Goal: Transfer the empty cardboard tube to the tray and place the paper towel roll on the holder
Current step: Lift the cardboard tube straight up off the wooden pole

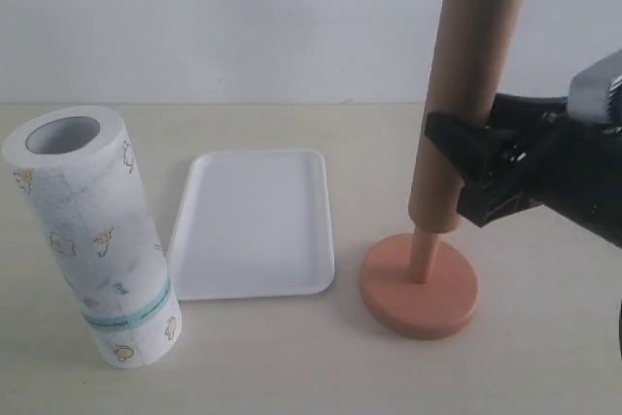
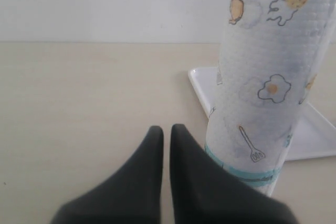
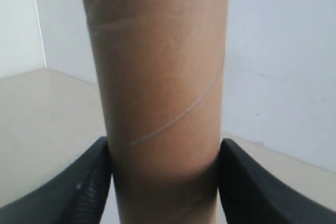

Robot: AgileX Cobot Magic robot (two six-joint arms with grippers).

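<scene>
while the right gripper [image 1: 452,157] pinches the empty cardboard tube [image 1: 474,55], it's tilted, bottom edge partway up the holder [image 1: 420,291] pole, right of the tray [image 1: 255,225]. a strip of bare table [image 1: 544,357] between tray rim and holder base. paper towel roll [image 1: 92,230] stands just beside the tray's left edge; left gripper [image 2: 167,142] pressed together, empty, beside it.

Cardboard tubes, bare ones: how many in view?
1. The empty cardboard tube is on the right, over the holder pole, raised off the base and clamped by the right gripper. The paper towel roll, left of the tray, may hide a core.
</scene>
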